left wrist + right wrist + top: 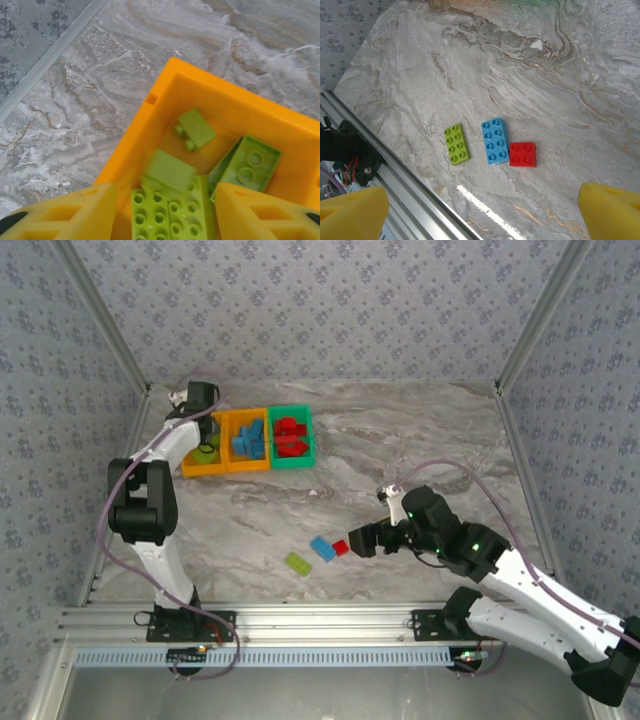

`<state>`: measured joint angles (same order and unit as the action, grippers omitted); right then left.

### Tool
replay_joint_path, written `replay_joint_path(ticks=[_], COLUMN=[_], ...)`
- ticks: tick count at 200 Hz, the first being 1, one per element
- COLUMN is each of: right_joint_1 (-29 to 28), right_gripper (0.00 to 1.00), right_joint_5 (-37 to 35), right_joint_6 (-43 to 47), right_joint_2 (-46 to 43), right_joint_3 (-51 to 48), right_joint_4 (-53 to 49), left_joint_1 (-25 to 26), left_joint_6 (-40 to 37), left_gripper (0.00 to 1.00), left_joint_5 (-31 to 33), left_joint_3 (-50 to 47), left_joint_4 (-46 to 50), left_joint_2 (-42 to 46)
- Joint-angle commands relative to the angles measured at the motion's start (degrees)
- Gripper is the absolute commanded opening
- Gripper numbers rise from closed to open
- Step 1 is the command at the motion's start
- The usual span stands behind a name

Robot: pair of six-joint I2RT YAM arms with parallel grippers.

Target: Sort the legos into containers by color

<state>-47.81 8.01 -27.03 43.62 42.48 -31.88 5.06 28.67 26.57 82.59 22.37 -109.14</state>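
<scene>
My left gripper (205, 435) (165, 192) hangs open over the left orange bin (190, 468) (150, 125). Between its yellow fingers (90, 210) a blurred lime green brick (170, 170) lies loose on other green legos (250, 165). Blue legos fill the middle orange bin (246, 468), and red ones the green bin (292, 462). On the table lie a green lego (297, 563) (456, 144), a blue lego (322, 548) (495, 141) and a red lego (341, 547) (523, 154). My right gripper (362, 540) (485, 200) stands open just right of them, holding nothing.
The three bins stand side by side at the back left, close to the left wall. An aluminium rail (300, 620) (395, 175) runs along the table's near edge, just in front of the three loose legos. Marbled tabletop stretches between the bins and the legos.
</scene>
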Motion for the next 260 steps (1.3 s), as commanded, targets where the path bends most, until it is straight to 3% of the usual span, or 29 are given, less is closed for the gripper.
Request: replay_joint_path(ticks=[1, 40, 71, 107, 130, 143, 160, 179, 222, 260], right_joint_1=[-0.5, -0.6, -0.5, -1.4, -2.0, -2.1, -2.5, -4.4, -5.7, -6.3], right_gripper=[1.0, 1.0, 1.0, 0.99, 0.93, 0.86, 0.77, 0.75, 0.7, 0.67], right_joint_5=[-1.9, -4.6, -12.7, -10.2, -7.8, -7.4, -5.9, -4.8, -6.3, -6.8], right_joint_6=[-1.3, -2.0, -4.3, -2.5, -0.5, 0.3, 1.5, 3.2, 6.8, 8.7], right_joint_2=[-1.3, -0.9, 3.4, 15.1, 22.1, 25.7, 29.8, 32.7, 38.4, 42.6], right_joint_3=[1.1, 1.0, 0.7, 1.4, 0.3, -1.0, -1.4, -1.4, -0.7, 0.9], right_joint_4=[-1.9, -1.5, -2.3, -0.4, 4.3, 6.3, 7.2, 8.9, 10.3, 11.6], left_joint_1=[-0.1, 1.6, 9.8, 25.8, 32.8, 36.1, 39.4, 41.6, 42.5, 42.6], left_joint_6=[1.0, 2.8, 1.1, -13.2, -27.0, -34.6, -42.6, -47.3, -51.1, -51.6], left_gripper=[0.55, 0.54, 0.58, 0.68, 0.71, 0.73, 0.75, 0.83, 0.99, 0.99], left_joint_5=[-1.1, -8.7, -16.8, -23.2, -34.0, -38.9, -40.7, -40.6, -43.4, -41.9], left_joint_3=[2.3, -5.2, -13.8, -20.5, -21.9, -22.5, -24.5, -27.1, -31.9, -33.9], left_joint_4=[2.3, -0.1, -1.0, 1.7, 8.4, 12.9, 18.0, 20.5, 17.5, 16.8], left_joint_2=[0.3, 13.7, 31.6, 49.1, 56.6, 59.4, 61.4, 61.8, 62.1, 64.1])
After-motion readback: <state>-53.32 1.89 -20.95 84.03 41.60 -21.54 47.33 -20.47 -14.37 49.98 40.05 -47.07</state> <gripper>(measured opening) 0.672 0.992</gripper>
